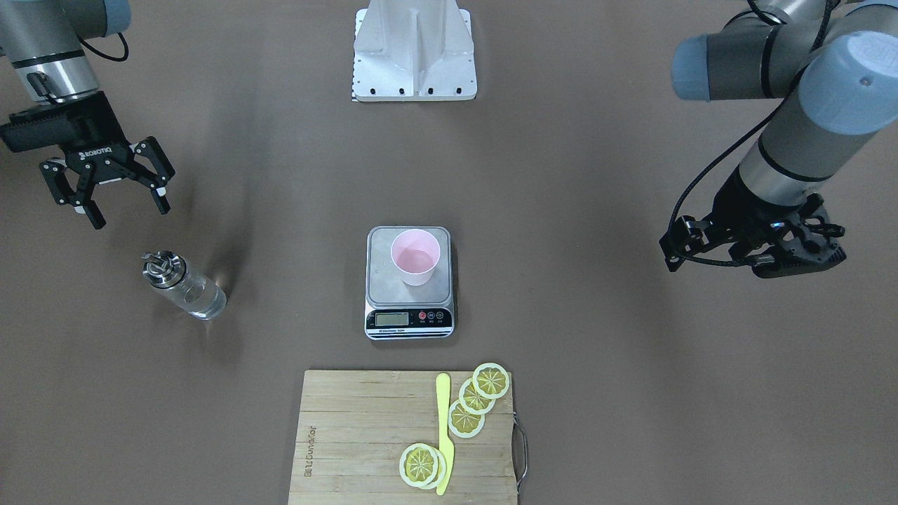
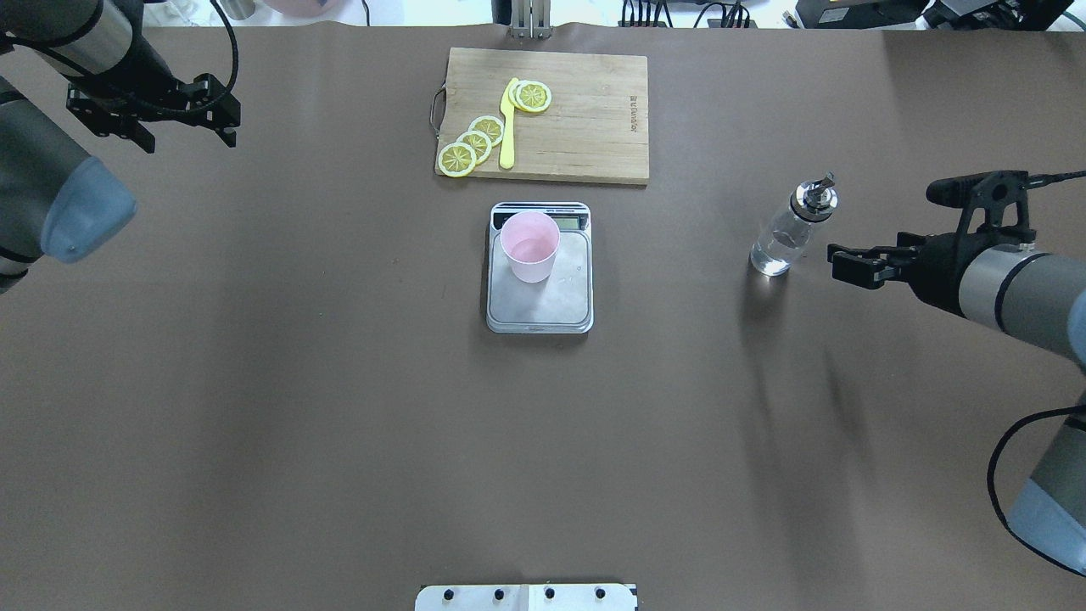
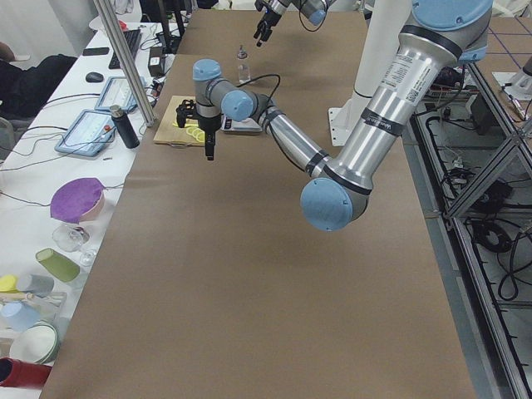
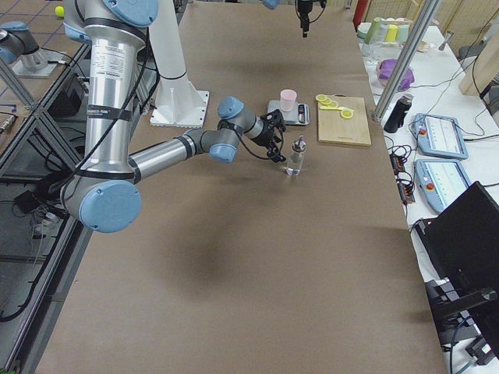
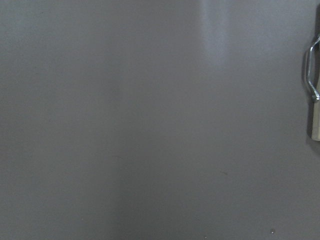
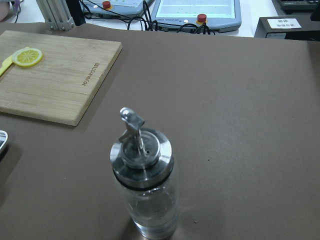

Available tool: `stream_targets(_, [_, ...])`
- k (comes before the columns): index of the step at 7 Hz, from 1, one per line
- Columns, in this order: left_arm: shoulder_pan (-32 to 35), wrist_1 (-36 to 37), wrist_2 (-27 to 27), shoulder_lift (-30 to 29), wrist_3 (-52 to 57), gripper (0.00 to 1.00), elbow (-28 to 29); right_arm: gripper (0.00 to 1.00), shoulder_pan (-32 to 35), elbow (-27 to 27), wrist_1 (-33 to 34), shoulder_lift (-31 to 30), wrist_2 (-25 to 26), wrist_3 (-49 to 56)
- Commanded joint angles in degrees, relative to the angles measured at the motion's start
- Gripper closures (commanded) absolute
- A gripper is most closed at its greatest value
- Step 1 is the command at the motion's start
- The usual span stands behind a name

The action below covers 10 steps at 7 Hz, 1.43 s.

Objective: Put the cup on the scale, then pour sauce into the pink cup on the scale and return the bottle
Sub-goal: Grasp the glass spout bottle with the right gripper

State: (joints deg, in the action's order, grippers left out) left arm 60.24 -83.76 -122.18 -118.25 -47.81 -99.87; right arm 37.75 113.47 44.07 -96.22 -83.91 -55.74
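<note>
The pale pink cup (image 1: 415, 256) stands upright on the far part of the scale's steel platform (image 1: 382, 277) at the table's centre. It shows in the overhead view too (image 2: 530, 246). The clear glass bottle (image 1: 184, 284) with its silver spout cap stands on the table by itself, with clear sauce in it. My right gripper (image 1: 131, 216) is open and empty, a short way from the bottle, not touching it. The right wrist view looks down on the bottle (image 6: 145, 190). My left gripper (image 2: 188, 136) is open and empty, far off over bare table near the board's handle.
A wooden cutting board (image 1: 351, 435) with several lemon slices (image 1: 476, 400) and a yellow knife (image 1: 444, 428) lies beyond the scale from the robot. Its metal handle (image 5: 311, 70) shows in the left wrist view. The robot's white base plate (image 1: 415, 52) is on the near edge.
</note>
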Motion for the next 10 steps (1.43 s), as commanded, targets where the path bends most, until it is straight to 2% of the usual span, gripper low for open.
stream_targets(1, [0.05,0.00,0.27,0.04,0.18,0.01,0.38,0.00,-4.69,-4.99,-1.00,3.48,8.65,-3.65])
stream_targets(2, [0.05,0.00,0.27,0.04,0.18,0.01,0.55,0.00,-6.09,-6.93,-1.00,5.33,11.46,-4.37])
stream_targets(7, [-0.13,0.00,0.27,0.13,0.00,0.01,0.99,0.00,-7.60,-14.50,-1.09,10.61,18.07,-3.67])
stream_targets(10, [-0.30,0.00,0.27,0.04,-0.26,0.01,1.60,0.00,-7.69,-17.92,-1.09,12.63,18.78,-3.50])
